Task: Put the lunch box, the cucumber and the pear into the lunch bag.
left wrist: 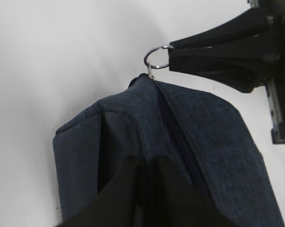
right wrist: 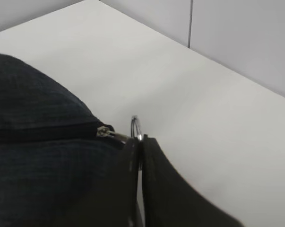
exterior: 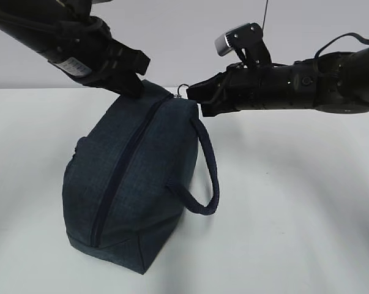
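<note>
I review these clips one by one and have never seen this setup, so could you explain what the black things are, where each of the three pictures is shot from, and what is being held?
The black things are two robot arms, each ending in a two-fingered gripper. The wide picture comes from a camera facing the white table. The other two come from cameras on the arms' wrists, so each looks along its own gripper.

On the table stands one thing, a dark navy lunch bag with a looped handle and its long zipper shut. The left gripper pinches the fabric at the bag's top. The right gripper is closed on the silver ring pull at the zipper's end. No lunch box, cucumber or pear shows in any picture.
</note>
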Controlling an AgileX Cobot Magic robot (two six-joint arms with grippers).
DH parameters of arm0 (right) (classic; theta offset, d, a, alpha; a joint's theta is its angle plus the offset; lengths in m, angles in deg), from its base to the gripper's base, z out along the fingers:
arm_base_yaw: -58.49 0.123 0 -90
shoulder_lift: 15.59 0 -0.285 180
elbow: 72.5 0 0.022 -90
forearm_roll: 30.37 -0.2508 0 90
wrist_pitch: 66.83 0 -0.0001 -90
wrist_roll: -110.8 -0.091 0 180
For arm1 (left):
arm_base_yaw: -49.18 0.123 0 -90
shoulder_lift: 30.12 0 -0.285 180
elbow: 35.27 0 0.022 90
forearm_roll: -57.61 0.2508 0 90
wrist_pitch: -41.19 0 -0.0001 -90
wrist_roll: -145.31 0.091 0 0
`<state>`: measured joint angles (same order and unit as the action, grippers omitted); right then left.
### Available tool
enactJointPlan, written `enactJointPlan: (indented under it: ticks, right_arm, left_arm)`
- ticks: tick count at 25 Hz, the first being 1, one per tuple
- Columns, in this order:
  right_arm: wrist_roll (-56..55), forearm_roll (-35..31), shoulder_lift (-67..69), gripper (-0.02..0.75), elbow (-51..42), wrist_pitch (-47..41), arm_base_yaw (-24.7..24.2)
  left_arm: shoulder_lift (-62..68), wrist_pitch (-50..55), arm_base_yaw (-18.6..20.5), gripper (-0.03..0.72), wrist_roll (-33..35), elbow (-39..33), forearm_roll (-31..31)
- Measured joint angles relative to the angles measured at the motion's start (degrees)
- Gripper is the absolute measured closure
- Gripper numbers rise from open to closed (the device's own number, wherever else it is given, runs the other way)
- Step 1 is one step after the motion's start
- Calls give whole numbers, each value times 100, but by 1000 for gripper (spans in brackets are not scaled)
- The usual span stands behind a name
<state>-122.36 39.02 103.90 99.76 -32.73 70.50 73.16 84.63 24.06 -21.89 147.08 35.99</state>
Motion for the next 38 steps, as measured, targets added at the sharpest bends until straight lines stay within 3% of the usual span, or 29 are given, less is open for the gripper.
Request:
enactJointPlan:
  ticks: [9,25,32,38]
  right_arm:
    - [-759,53,132,738,0,1011,-391]
    - [-2174,462,142,738,0,1333,-553]
    - [-2757,586,560,738,144,2190,-776]
    - [-2864,798,774,738,269,2354,-782]
  left_arm:
    - [-100,167,0,661,22,-11,-1]
    - [-187,347,0,661,169,-11,-197]
    - [-260,435,0,661,539,-33,-506]
    - [-319,533,0,661,716,-46,-545]
